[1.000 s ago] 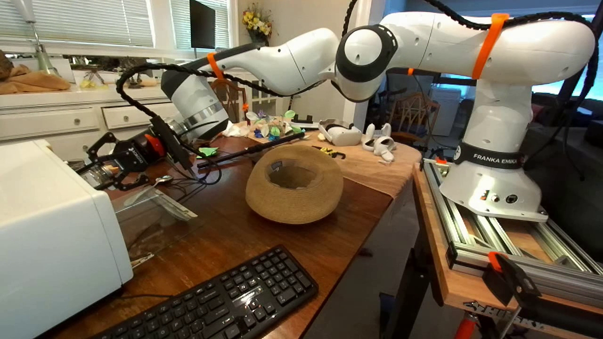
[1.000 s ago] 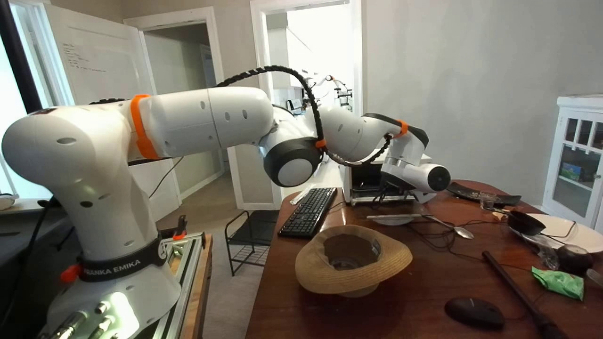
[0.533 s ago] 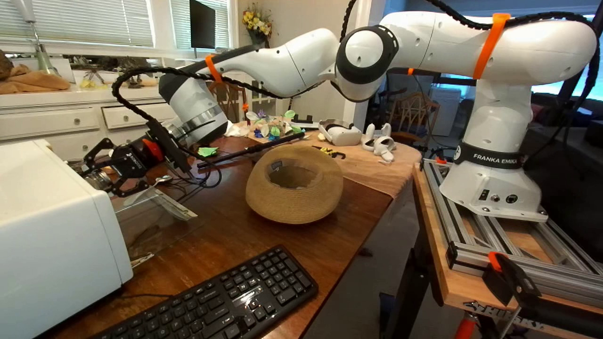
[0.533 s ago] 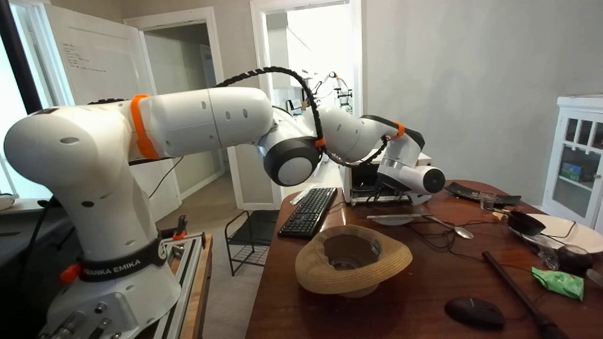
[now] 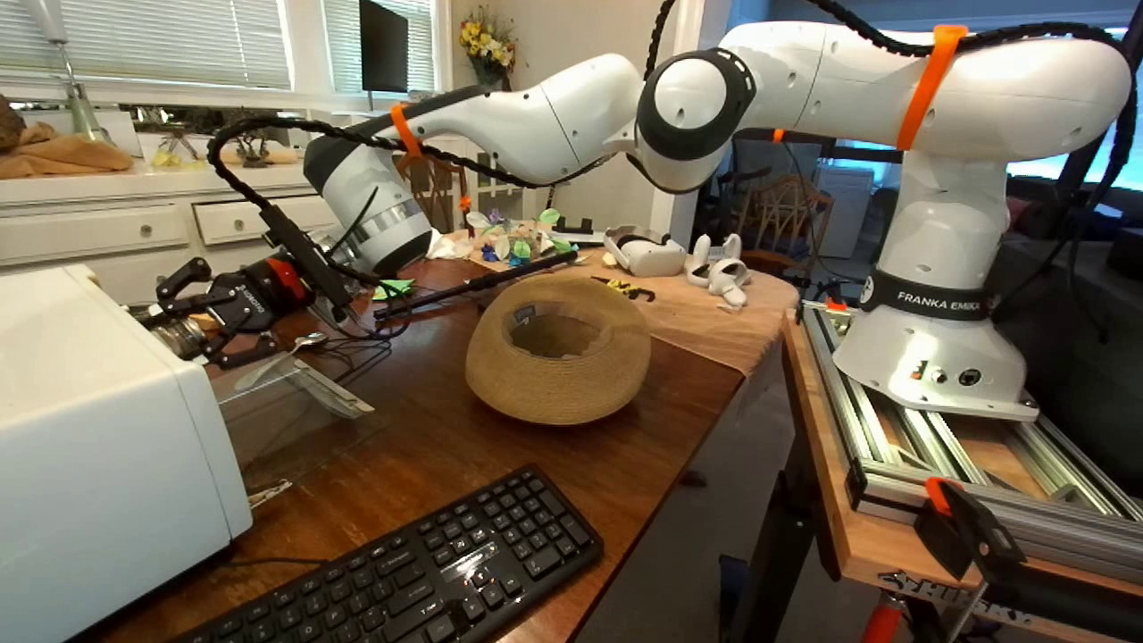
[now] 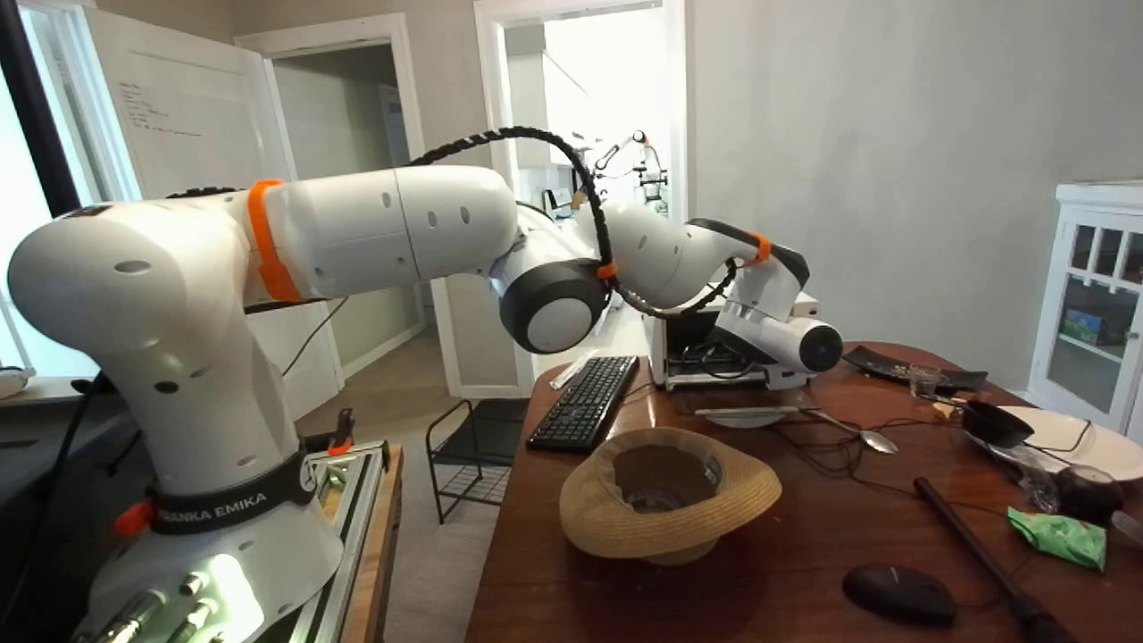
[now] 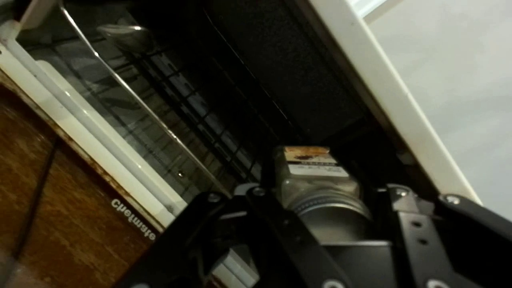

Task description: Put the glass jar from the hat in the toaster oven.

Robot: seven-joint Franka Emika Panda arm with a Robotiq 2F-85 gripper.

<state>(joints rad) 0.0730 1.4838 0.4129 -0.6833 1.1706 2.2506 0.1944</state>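
Gripping with both fingers point(image 7: 412, 216), closed on glass jar point(image 7: 316, 184), one on either side, too dark to see exact contact. Metal lid point(image 7: 332, 226) toward the wrist camera, label point(image 7: 318, 170) at the far end, print too blurry to read. At the mouth of toaster oven point(image 5: 98, 429), dark inside beyond, depth unclear. Slanted downward in an exterior view, and partly hidden behind the white top edge. Wire rack point(image 7: 192, 108) inside, near jar in the wrist view, touching or apart unclear. Glass door point(image 5: 286, 415) folded down, "Chefmate" lettering point(image 7: 134, 220) near its pale strip. In an exterior view, fingers and jar out of sight behind arm point(image 6: 661, 254).

In both exterior views, straw hat point(image 5: 563, 388) on wooden surface point(image 5: 393, 473), hollow side up, well apart from fingers; something dim down in the crown, too dark to name. Black keyboard point(image 5: 446, 554) near oven and hat, touching neither. Spoon point(image 6: 880, 440) beside glass door. Further along the surface: black mouse point(image 6: 897, 592), long black stick point(image 6: 973, 543), green packet point(image 6: 1058, 538), white plate point(image 6: 1112, 451), small clear cup point(image 6: 924, 381) at a black tray point(image 6: 880, 363). White headset point(image 5: 650, 256) and controllers point(image 5: 717, 272) on peach cloth point(image 5: 705, 335), past the hat. Arm stretched over the surface, base on metal rails point(image 5: 893, 487), orange straps point(image 5: 933, 85) and black hose point(image 6: 596, 210) along it. Behind: white drawers point(image 5: 98, 228), window blinds point(image 5: 134, 45), yellow flowers point(image 5: 487, 40) in a vase
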